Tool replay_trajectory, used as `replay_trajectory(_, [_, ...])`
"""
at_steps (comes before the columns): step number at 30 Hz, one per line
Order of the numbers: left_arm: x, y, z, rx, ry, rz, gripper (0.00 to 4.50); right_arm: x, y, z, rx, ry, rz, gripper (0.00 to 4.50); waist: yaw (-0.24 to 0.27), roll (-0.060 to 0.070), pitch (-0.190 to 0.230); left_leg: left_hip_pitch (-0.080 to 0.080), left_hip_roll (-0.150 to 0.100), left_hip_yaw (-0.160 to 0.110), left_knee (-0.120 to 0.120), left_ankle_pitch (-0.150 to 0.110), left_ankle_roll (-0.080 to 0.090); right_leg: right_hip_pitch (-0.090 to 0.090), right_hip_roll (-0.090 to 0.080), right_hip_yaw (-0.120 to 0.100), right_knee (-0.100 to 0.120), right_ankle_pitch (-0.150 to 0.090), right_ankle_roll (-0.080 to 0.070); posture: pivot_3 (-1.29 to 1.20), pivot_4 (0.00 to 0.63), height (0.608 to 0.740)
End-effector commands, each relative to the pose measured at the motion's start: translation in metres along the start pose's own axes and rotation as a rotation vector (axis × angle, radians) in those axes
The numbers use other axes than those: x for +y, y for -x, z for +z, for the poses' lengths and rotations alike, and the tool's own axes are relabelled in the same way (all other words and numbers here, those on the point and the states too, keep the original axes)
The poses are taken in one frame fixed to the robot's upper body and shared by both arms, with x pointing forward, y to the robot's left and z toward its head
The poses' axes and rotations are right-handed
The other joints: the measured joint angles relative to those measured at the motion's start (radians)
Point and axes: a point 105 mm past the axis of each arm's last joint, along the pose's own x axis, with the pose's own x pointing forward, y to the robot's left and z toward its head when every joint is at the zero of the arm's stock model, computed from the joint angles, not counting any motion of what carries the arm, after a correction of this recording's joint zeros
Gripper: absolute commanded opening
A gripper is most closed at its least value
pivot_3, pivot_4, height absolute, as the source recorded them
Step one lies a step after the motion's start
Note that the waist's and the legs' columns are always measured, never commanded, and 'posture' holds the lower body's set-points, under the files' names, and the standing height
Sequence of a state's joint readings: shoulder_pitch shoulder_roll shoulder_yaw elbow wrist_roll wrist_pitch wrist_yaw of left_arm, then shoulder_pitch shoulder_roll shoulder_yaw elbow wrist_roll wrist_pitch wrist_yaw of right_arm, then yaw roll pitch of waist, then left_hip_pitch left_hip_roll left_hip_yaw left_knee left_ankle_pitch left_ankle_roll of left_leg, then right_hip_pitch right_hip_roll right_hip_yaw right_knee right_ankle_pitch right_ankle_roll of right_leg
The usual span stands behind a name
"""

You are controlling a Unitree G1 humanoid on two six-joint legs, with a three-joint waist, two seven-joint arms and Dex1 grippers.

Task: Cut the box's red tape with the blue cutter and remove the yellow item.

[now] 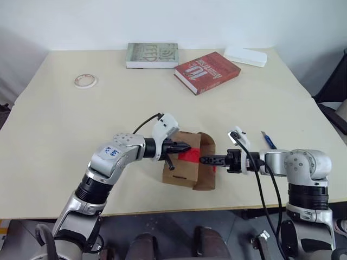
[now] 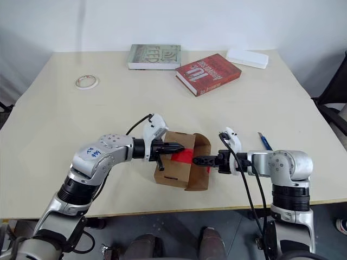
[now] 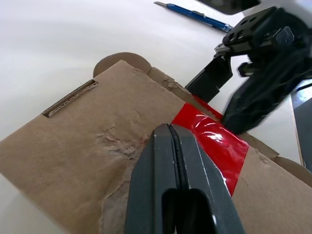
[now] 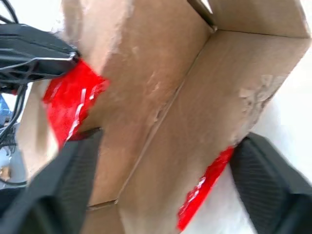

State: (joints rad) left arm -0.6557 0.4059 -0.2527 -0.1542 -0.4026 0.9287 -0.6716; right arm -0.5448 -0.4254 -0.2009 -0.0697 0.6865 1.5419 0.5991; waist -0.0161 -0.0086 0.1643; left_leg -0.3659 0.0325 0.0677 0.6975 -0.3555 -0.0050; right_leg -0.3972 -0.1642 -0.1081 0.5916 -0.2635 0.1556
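The brown box sits near the table's front edge with its right flap standing open. Red tape crosses its top, and a torn piece hangs on the flap. My left gripper is shut, its tip resting on the box top beside the tape. My right gripper reaches in from the right, open, its fingers on either side of the raised flap. The blue cutter lies on the table to the right of the box, held by nothing. The yellow item is hidden.
At the back of the table lie a grey-green book, a red book and a flat white case. A pale tape roll lies at the back left. A dark chair stands past the right edge.
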Motion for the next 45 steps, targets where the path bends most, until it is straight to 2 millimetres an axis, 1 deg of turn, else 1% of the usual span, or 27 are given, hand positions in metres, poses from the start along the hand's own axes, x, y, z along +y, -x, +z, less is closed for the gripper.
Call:
replay_trajectory(1, [-0.004, -0.004, -0.009, 0.034, 0.010, -0.007, 0.00, -0.011, -0.014, -0.031, 0.115, -0.091, -0.041, 2.52, 0.000, 0.000, 0.000, 0.000, 0.000, 0.000, 0.000, 0.000, 0.000, 0.000, 0.000, 0.000, 0.000, 0.000, 0.000, 0.00, 0.150, 0.740])
replay_trajectory(4, [-0.003, -0.003, -0.009, 0.034, 0.012, -0.003, 0.00, -0.012, -0.012, -0.030, 0.095, -0.107, -0.057, 1.46, 0.000, 0.000, 0.000, 0.000, 0.000, 0.000, 0.000, 0.000, 0.000, 0.000, 0.000, 0.000, 0.000, 0.000, 0.000, 0.00, 0.150, 0.740])
replay_trajectory(8, [-0.001, -0.003, -0.009, 0.036, 0.012, -0.002, 0.00, -0.005, -0.013, -0.030, 0.066, -0.103, -0.034, 0.06, 0.001, 0.000, 0.000, -0.001, 0.000, 0.000, -0.001, 0.000, 0.000, 0.000, 0.000, 0.000, -0.001, 0.000, 0.000, 0.00, 0.150, 0.740])
replay_trajectory(10, [0.000, -0.003, -0.009, 0.036, 0.012, -0.001, 0.00, -0.001, -0.014, -0.028, 0.051, -0.089, -0.036, 0.02, 0.001, 0.000, 0.000, -0.001, 0.000, 0.000, -0.001, 0.000, 0.000, 0.000, 0.000, 0.000, -0.001, 0.000, 0.000, 0.00, 0.150, 0.740])
replay_trajectory(12, [0.001, -0.004, -0.009, 0.036, 0.009, 0.002, 0.00, 0.005, -0.016, -0.020, 0.021, -0.070, -0.037, 0.02, 0.000, 0.000, 0.000, -0.001, 0.000, 0.000, -0.001, 0.000, 0.000, 0.000, 0.000, 0.000, -0.001, 0.000, 0.000, 0.00, 0.150, 0.740])
replay_trajectory(14, [0.002, -0.003, -0.008, 0.033, 0.006, 0.006, 0.00, 0.017, -0.013, -0.005, -0.034, -0.029, -0.020, 0.02, -0.003, 0.001, 0.000, -0.001, 0.000, 0.000, -0.001, 0.000, 0.000, -0.001, 0.000, 0.000, -0.001, 0.000, 0.000, 0.00, 0.150, 0.740])
replay_trajectory(16, [0.005, -0.002, -0.008, 0.030, 0.003, 0.013, 0.00, 0.026, -0.003, 0.008, -0.071, 0.019, -0.020, 0.02, -0.007, 0.003, 0.002, -0.001, 0.000, 0.000, -0.001, 0.000, 0.000, -0.001, 0.000, 0.000, -0.001, 0.000, 0.000, 0.00, 0.150, 0.740])
replay_trajectory(17, [0.006, -0.001, -0.008, 0.028, 0.002, 0.015, 0.00, 0.026, 0.002, 0.012, -0.084, 0.023, -0.032, 0.02, -0.008, 0.005, 0.003, -0.002, 0.000, 0.000, 0.000, 0.000, 0.000, -0.001, 0.000, 0.000, -0.001, 0.000, 0.000, 0.00, 0.150, 0.740])
replay_trajectory(21, [0.009, 0.001, -0.008, 0.012, -0.016, 0.029, 0.00, 0.031, 0.024, 0.015, -0.079, 0.045, -0.071, 0.02, 0.003, 0.009, 0.005, -0.006, 0.000, 0.000, -0.001, 0.000, 0.000, -0.006, 0.000, 0.000, -0.001, 0.000, 0.000, 0.00, 0.150, 0.740])
replay_trajectory(23, [0.013, 0.002, -0.006, -0.009, -0.025, 0.042, 0.00, 0.046, 0.035, 0.022, -0.110, 0.058, -0.089, 0.02, 0.016, 0.011, 0.006, -0.009, 0.000, 0.001, -0.002, 0.000, 0.000, -0.010, -0.001, 0.000, -0.001, 0.000, 0.000, 0.00, 0.150, 0.740])
replay_trajectory(25, [0.015, 0.001, -0.003, -0.031, -0.028, 0.050, 0.00, 0.055, 0.041, 0.030, -0.133, 0.062, -0.113, 0.02, 0.021, 0.010, 0.008, -0.011, -0.002, 0.001, -0.001, 0.000, 0.000, -0.012, -0.002, 0.000, -0.001, 0.000, 0.000, 0.00, 0.150, 0.740])
replay_trajectory(27, [0.017, 0.000, 0.002, -0.072, -0.049, 0.059, 0.00, 0.059, 0.045, 0.039, -0.155, 0.107, -0.153, 0.02, 0.022, 0.007, 0.009, -0.012, -0.002, 0.003, -0.002, 0.000, 0.000, -0.012, -0.002, -0.001, -0.004, 0.000, 0.000, 0.00, 0.150, 0.740])
replay_trajectory(33, [0.018, 0.000, 0.017, -0.184, -0.086, 0.059, 0.00, 0.064, 0.056, 0.063, -0.213, 0.160, -0.222, 0.02, 0.033, 0.005, 0.010, -0.013, -0.001, 0.005, 0.000, -0.001, 0.002, -0.013, -0.002, 0.000, -0.004, 0.000, 0.000, 0.00, 0.150, 0.740])
replay_trajectory(35, [0.013, 0.006, 0.036, -0.341, -0.140, 0.034, 0.00, 0.066, 0.062, 0.085, -0.254, 0.178, -0.286, 0.02, 0.036, 0.006, 0.010, -0.014, -0.001, 0.005, 0.000, -0.001, 0.002, -0.014, -0.002, 0.000, -0.004, 0.000, 0.000, 0.00, 0.150, 0.740])
replay_trajectory(37, [0.010, 0.011, 0.043, -0.409, -0.170, 0.018, 0.00, 0.070, 0.064, 0.099, -0.286, 0.177, -0.319, 0.02, 0.039, 0.005, 0.010, -0.018, -0.001, 0.006, 0.001, -0.001, 0.002, -0.018, -0.002, 0.000, -0.004, 0.000, 0.000, 0.00, 0.150, 0.740])
replay_trajectory(39, [0.009, 0.016, 0.048, -0.455, -0.186, 0.000, 0.00, 0.080, 0.061, 0.113, -0.330, 0.167, -0.311, 0.02, 0.040, 0.005, 0.010, -0.021, 0.000, 0.005, 0.002, -0.001, 0.002, -0.019, -0.002, -0.002, -0.004, 0.000, 0.000, 0.00, 0.150, 0.740])
replay_trajectory(40, [0.008, 0.019, 0.050, -0.477, -0.195, -0.005, 0.00, 0.083, 0.059, 0.117, -0.339, 0.163, -0.314, 0.02, 0.040, 0.005, 0.010, -0.022, 0.000, 0.005, 0.002, -0.001, 0.002, -0.020, -0.002, -0.002, -0.003, 0.000, 0.000, 0.00, 0.150, 0.740])
replay_trajectory(41, [0.009, 0.023, 0.056, -0.513, -0.196, -0.007, 0.00, 0.082, 0.061, 0.117, -0.323, 0.177, -0.333, 0.02, 0.041, 0.005, 0.010, -0.022, 0.000, 0.005, 0.001, -0.001, 0.001, -0.021, -0.002, -0.003, -0.003, 0.000, 0.000, 0.00, 0.150, 0.740])
replay_trajectory(45, [0.008, 0.033, 0.071, -0.590, -0.185, -0.021, 0.00, 0.069, 0.066, 0.114, -0.277, 0.188, -0.419, 0.02, 0.046, 0.005, 0.010, -0.025, 0.000, 0.002, 0.002, -0.001, 0.002, -0.021, -0.002, -0.007, -0.005, 0.001, 0.001, 0.00, 0.150, 0.740])
